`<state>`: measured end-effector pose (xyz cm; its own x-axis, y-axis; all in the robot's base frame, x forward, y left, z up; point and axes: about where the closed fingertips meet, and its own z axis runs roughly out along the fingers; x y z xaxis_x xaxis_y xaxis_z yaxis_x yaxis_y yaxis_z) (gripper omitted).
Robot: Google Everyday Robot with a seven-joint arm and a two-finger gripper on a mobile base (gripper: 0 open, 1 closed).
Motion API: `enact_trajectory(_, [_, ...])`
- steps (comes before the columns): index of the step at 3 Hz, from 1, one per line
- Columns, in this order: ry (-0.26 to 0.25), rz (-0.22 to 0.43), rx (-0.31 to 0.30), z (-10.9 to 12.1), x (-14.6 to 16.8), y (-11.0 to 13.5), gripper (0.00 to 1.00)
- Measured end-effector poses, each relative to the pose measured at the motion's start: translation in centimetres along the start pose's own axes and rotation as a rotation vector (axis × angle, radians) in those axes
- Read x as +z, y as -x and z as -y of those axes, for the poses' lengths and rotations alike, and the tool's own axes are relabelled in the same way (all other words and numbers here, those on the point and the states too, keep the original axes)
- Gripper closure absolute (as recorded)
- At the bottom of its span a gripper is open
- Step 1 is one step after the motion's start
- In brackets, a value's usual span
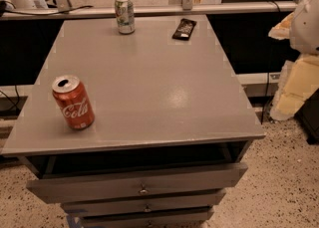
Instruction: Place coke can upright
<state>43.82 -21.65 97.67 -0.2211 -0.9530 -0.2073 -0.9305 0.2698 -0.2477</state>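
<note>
The coke can (73, 102), red with white Coca-Cola script and a silver top, stands upright on the grey table top (149, 87) near its front left corner. Nothing touches it. A white, rounded part of my arm (306, 20) shows at the right edge of the camera view, beyond the table's right side and far from the can. The gripper itself is in view at that edge.
A green-and-white can (124, 15) stands upright at the back of the table. A flat black packet (184, 29) lies to its right. Drawers (139, 184) sit under the table front. The cream foam-like pads of my open gripper are in the air at right.
</note>
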Motion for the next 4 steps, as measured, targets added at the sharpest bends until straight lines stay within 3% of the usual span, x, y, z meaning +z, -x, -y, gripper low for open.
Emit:
enact_trajectory(1, [0.0,0.0,0.0,0.0,0.0,0.0,0.0])
enact_trajectory(2, [0.036,0.076,0.042,-0.2,1.0,1.1,0.0])
enact_trajectory(3, [0.114,0.252,0.119,-0.7,4.1,4.4,0.0])
enact_trajectory(4, [0.174,0.466,0.174,-1.3,6.3,9.5,0.0])
